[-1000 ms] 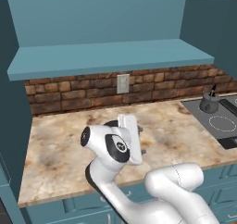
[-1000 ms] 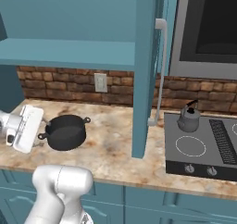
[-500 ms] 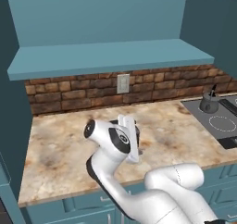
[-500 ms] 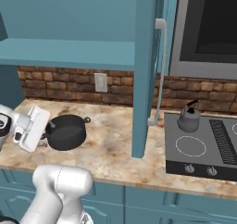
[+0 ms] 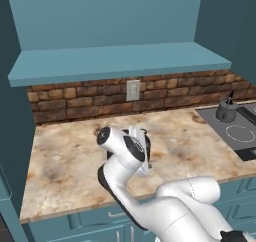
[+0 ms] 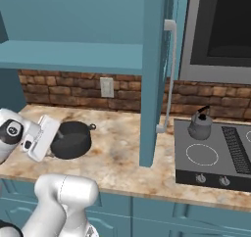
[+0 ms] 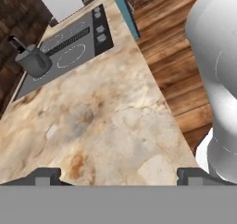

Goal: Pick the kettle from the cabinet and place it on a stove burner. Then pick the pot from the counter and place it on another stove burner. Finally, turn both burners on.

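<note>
I see the cabinet (image 6: 73, 55) open above the tabletop (image 6: 117, 157), its shelf bare, since the kettle (image 6: 200, 125) already stands on the far-left burner of the stove (image 6: 215, 157) to the right. I judge the pot is next. The pot (image 6: 72, 139) sits on the tabletop left of the cabinet door (image 6: 153, 79), near the brick wall. My tool (image 7: 118, 174) hangs just beside it, tips spread wide and empty, readied to take the rim.
</note>
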